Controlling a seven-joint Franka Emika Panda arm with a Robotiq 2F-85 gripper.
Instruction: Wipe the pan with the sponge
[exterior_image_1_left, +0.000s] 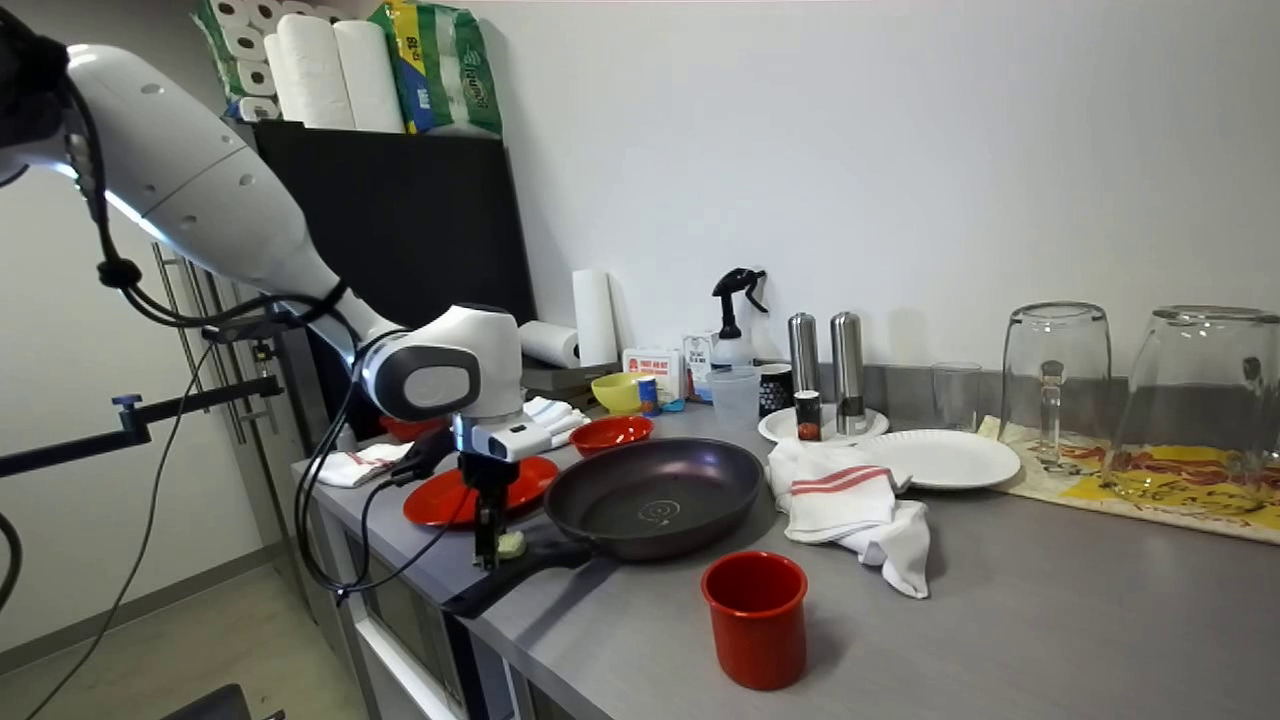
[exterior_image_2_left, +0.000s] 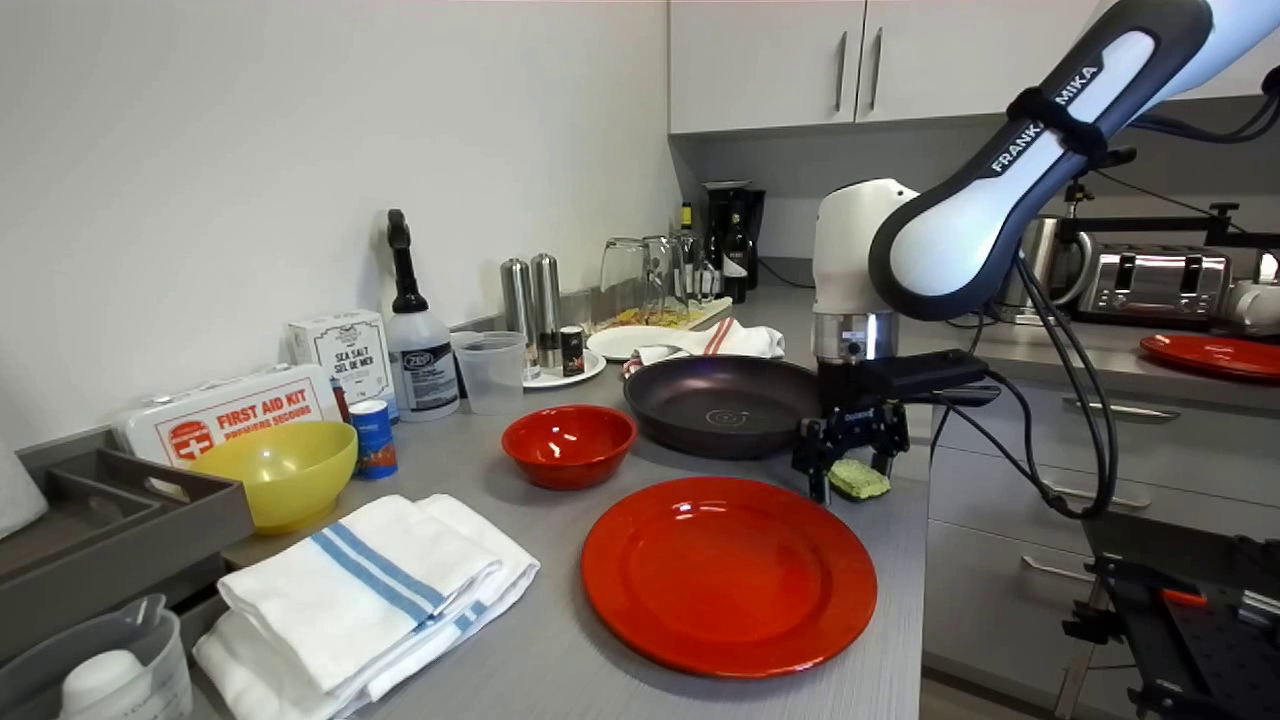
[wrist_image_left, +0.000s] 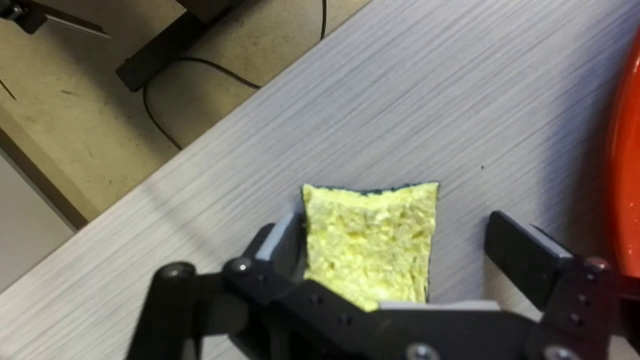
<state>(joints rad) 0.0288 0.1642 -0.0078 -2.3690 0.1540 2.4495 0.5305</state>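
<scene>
**Beside the pan (exterior_image_1_left: 655, 500): wide jaws around the sponge (wrist_image_left: 370, 240)**

Observe the gripper (wrist_image_left: 395, 230) spread wide near the pan's handle (exterior_image_1_left: 530, 571), with the sponge between its fingers and a plain gap to one of them; hard to judge contact with the nearer finger. Find the sponge on the counter (exterior_image_1_left: 1050, 610), near the pan, on its handle side. Around the pan, note a red plate (exterior_image_2_left: 728, 575) on one side, a red-striped white cloth (exterior_image_1_left: 845, 505) on the opposite side.
</scene>
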